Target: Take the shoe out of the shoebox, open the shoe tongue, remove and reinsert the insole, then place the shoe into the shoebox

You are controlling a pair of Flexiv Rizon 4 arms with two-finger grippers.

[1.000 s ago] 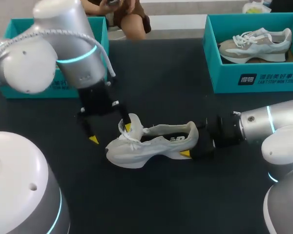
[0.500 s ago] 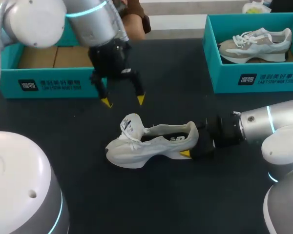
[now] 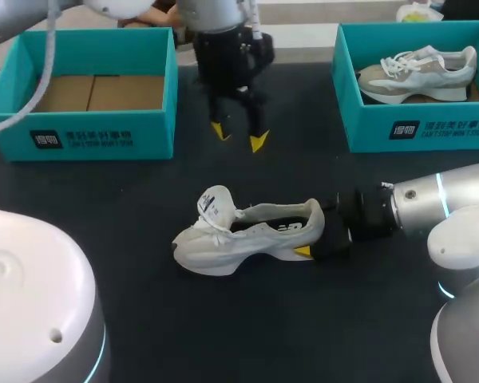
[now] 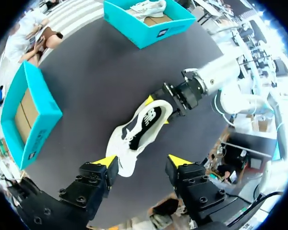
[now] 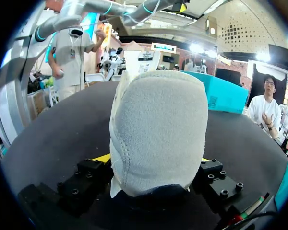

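White fabric sneaker (image 3: 247,235) sits mid dark surface (image 3: 303,335), heel clamped by right arm's fingers (image 3: 303,252). Left arm's fingers (image 3: 258,144) spread apart, hovering far side. Risk: one-ended heel grip, so insole tug may twist or drag sneaker; raised tongue may flop shut.

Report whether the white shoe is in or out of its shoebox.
Out. The white shoe sits on the dark table, heel in the right end effector; the left shoebox holds only cardboard.

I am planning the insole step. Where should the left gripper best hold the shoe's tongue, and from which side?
Probably its top edge, from above: the tongue stands upright over the laces, while the right gripper pins the shoe's heel; the open left gripper hangs above.
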